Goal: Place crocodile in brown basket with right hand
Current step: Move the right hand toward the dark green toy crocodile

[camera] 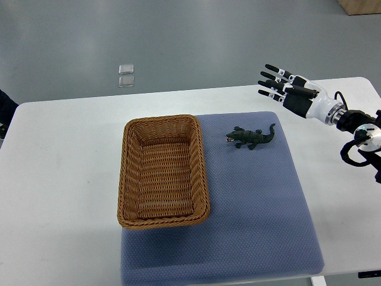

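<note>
Nearest you, the blue mat (256, 220) covers the right half of the white table (59, 196), and the brown basket (164, 221) sits on the mat's left edge, with its long side running away from you and nothing inside. Just beyond the basket's far right corner, the crocodile (250, 137) lies flat on the mat. It is near the basket but clear of it, with its open red mouth pointing toward the rim and its tail trailing off to the right. Farther back and to the right, the right robot hand (292, 95) hangs over the far edge of the table, well apart from the toy. It is released — the fingers (275, 70) are spread straight, point left, and hold nothing. By my reading you are at the very start, in the reach, with no grasp made yet. The next move calls for bringing the robot hand down toward you and to the left until it is over the crocodile's body. Then turn the palm down so the fingers can close across the narrow back, not along the tail. The toy is small and low — expect to get close to the mat before you close. The lift only has to clear the basket's wall, and the carry to the left is short. Beyond the table, two small clear squares (125, 76) lie on the grey floor.
</note>
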### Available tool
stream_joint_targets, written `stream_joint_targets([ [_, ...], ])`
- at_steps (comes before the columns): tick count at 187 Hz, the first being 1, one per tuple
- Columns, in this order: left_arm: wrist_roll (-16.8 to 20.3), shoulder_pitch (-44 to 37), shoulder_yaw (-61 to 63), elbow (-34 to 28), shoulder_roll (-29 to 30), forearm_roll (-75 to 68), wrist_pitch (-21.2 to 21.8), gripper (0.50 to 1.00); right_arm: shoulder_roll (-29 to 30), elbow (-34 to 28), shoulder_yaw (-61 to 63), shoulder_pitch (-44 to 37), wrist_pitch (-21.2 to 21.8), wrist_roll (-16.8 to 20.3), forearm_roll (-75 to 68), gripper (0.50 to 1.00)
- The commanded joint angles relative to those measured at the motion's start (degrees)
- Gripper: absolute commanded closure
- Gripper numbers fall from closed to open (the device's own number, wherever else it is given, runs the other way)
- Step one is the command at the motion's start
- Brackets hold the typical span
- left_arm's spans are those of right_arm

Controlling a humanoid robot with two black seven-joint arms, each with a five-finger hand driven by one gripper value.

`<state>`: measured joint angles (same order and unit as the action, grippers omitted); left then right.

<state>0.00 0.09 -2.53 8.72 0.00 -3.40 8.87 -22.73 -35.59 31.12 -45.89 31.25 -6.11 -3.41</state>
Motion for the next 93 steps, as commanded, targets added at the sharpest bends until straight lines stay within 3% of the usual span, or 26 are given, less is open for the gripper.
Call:
stream_joint_targets([
  [1,0.0,0.0,-0.01,-0.02,0.0,0.06,0.0,0.5,-0.03,0.0,-0.09,-0.25,-0.13,0.05,0.07,0.572],
  [65,-0.35,0.0,-0.01,-0.2,0.0,0.06,0.18,0.5,-0.21,-0.09,-0.18,-0.34,0.57,-0.13,0.86,0.572],
  [93,-0.35,0.0,-0.01,-0.55,0.0,0.06,0.18,0.5,0.14,-0.18,-0.09,-1.39,0.31,-1.01,8.42,0.576],
])
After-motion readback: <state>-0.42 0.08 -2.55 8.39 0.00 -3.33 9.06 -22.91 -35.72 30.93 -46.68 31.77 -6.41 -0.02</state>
